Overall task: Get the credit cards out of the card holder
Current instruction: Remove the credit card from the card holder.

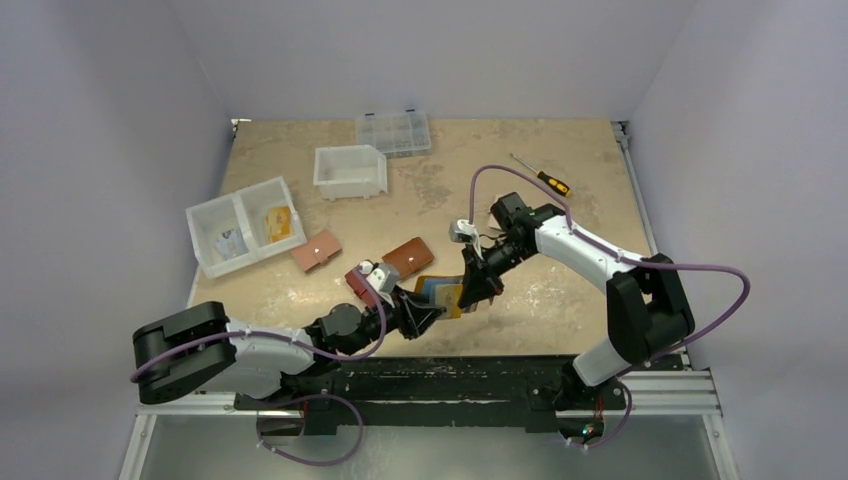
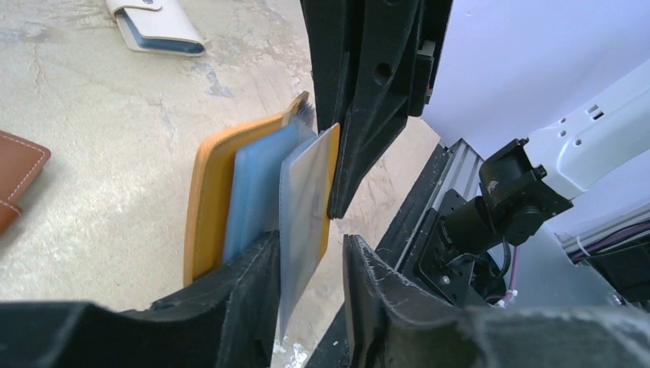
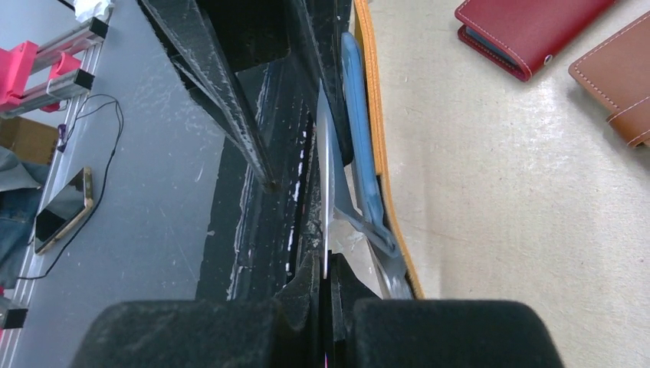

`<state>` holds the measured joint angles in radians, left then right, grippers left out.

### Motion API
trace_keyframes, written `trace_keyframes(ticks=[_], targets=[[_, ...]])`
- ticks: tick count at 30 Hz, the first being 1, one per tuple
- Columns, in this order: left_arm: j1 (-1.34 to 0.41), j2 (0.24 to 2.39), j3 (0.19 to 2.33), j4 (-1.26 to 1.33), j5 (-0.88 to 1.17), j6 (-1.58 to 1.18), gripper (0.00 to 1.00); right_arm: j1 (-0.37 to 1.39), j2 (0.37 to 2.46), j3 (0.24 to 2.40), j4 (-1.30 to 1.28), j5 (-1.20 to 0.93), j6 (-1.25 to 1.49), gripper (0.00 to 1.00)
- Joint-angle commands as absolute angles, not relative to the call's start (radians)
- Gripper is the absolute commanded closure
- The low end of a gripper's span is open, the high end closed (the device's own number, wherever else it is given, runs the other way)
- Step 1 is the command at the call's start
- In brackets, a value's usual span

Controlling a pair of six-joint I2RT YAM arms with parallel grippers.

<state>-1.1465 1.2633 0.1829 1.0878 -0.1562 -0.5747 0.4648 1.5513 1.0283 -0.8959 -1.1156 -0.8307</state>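
Note:
The mustard-yellow card holder (image 1: 447,299) is held up in the air near the table's front. In the left wrist view the holder (image 2: 204,201) has a light blue card (image 2: 257,184) against its inside. A whitish card (image 2: 306,199) sticks out past them. My right gripper (image 3: 326,268) is shut on this whitish card's (image 3: 325,176) edge, next to the blue card (image 3: 356,115) and holder (image 3: 379,138). My left gripper (image 2: 310,241) is open: the whitish card hangs between its fingers, close to the left one, with a gap to the right one. The holder lies outside that left finger.
A dark red wallet (image 1: 362,285) and a brown wallet (image 1: 409,257) lie just behind the holder, and a pinkish wallet (image 1: 316,250) further left. White bins (image 1: 245,226) (image 1: 350,170), a clear organiser (image 1: 393,132) and a screwdriver (image 1: 541,176) stand at the back. The table's front rail (image 1: 470,375) is close.

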Motion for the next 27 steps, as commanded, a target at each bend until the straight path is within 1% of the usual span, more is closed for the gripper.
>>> trace_keyframes(ticks=[1, 3, 5, 10, 15, 18, 20, 27], targets=[[-1.149, 1.194, 0.14, 1.149, -0.184, -0.626, 0.58, 0.465, 1.535, 1.054, -0.852, -1.123, -0.817, 1.0], [-1.148, 1.171, 0.129, 1.134, -0.184, -0.63, 0.56, 0.466, 1.537, 1.054, -0.853, -1.115, -0.814, 1.0], [-1.146, 1.152, 0.124, 1.111, -0.185, -0.632, 0.57, 0.465, 1.541, 1.052, -0.849, -1.104, -0.811, 1.0], [-1.141, 1.143, 0.107, 1.112, -0.189, -0.637, 0.65, 0.466, 1.549, 1.051, -0.853, -1.078, -0.805, 1.0], [-1.136, 1.175, 0.109, 1.14, -0.163, -0.637, 0.67, 0.466, 1.56, 1.052, -0.858, -1.065, -0.81, 1.0], [-1.132, 1.199, 0.112, 1.161, -0.151, -0.638, 0.73, 0.466, 1.564, 1.054, -0.867, -1.063, -0.819, 1.0], [-1.129, 1.213, 0.113, 1.171, -0.145, -0.639, 0.76, 0.466, 1.567, 1.055, -0.871, -1.063, -0.823, 1.0], [-1.124, 1.245, 0.129, 1.178, -0.137, -0.642, 0.76, 0.465, 1.571, 1.058, -0.883, -1.068, -0.836, 1.0]])
